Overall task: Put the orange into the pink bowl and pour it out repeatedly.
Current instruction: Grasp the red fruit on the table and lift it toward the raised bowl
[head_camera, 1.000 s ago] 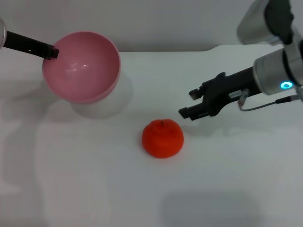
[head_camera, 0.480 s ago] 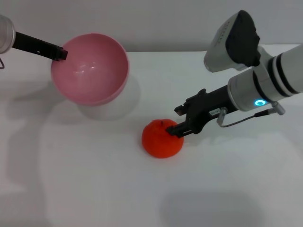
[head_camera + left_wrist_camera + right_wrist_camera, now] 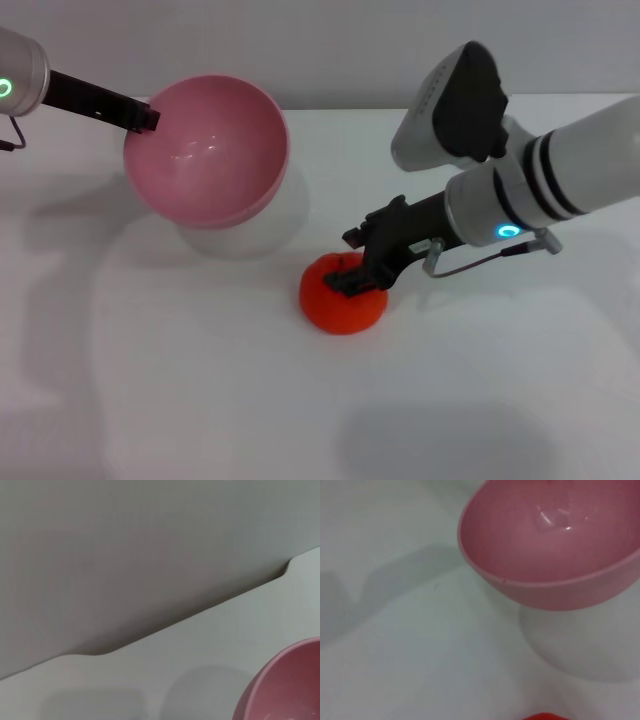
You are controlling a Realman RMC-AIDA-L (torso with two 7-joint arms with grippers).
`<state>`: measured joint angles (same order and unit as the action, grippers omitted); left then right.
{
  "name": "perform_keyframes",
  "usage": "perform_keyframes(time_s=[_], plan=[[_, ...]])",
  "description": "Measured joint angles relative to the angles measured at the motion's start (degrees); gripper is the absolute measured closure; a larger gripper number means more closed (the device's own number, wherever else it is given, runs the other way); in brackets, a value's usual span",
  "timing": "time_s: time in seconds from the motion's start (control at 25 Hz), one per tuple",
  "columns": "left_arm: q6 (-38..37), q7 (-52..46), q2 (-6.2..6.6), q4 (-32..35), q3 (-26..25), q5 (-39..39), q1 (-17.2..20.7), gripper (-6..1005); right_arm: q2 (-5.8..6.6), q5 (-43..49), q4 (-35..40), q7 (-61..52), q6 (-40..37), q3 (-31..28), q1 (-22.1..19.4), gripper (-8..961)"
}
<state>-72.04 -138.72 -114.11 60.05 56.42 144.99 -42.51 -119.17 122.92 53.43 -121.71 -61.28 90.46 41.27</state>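
White tabletop (image 3: 200, 400) fills most of the head view, w/ a grey wall (image 3: 320, 40) behind its far edge; soft shadows lie across the near and left parts.

Right arm (image 3: 540, 190) is the biggest thing: white and grey housing w/ dark bands and a small blue-green light, coming in from the right side and angled down toward centre. Its right gripper (image 3: 352, 268) is black, and the fingertips hover over the upper right part of the fruit, one tip at the far side near the stem, the other lower toward the near-right. Jaws look parted above the top of the fruit, not yet touching it.

Pink bowl (image 3: 207, 150) is next: glossy, deep, nothing inside, held off the table at the far left w/ its opening tipped toward the camera and its shadow on the table below. Right wrist view shows the same bowl (image 3: 555, 540) from the side, clear of the surface, interior bare. Left wrist view catches only a slice of its rim (image 3: 285, 685) plus table edge and wall.

Left gripper (image 3: 140, 117) comes in from the far left on a dark slim arm, closed on the bowl's left rim and carrying it.

Orange (image 3: 343, 292) is smallest: red-orange, resting on the table near centre, well apart from the bowl, to its near right. A sliver of it (image 3: 547, 716) shows at the right wrist view's edge.
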Motion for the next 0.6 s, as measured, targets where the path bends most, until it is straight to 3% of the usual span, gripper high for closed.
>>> perform_keyframes(time_s=[0.44, 0.6], plan=[[-0.1, 0.4, -0.23, 0.1, 0.3, 0.0, -0.2, 958, -0.18, -2.3, -6.4, -0.6, 4.4, 1.2, 1.7, 311], [-0.1, 0.4, -0.23, 0.1, 0.8, 0.0, -0.2, 958, -0.18, -2.3, -6.8, -0.7, 5.2, 1.2, 1.6, 356]])
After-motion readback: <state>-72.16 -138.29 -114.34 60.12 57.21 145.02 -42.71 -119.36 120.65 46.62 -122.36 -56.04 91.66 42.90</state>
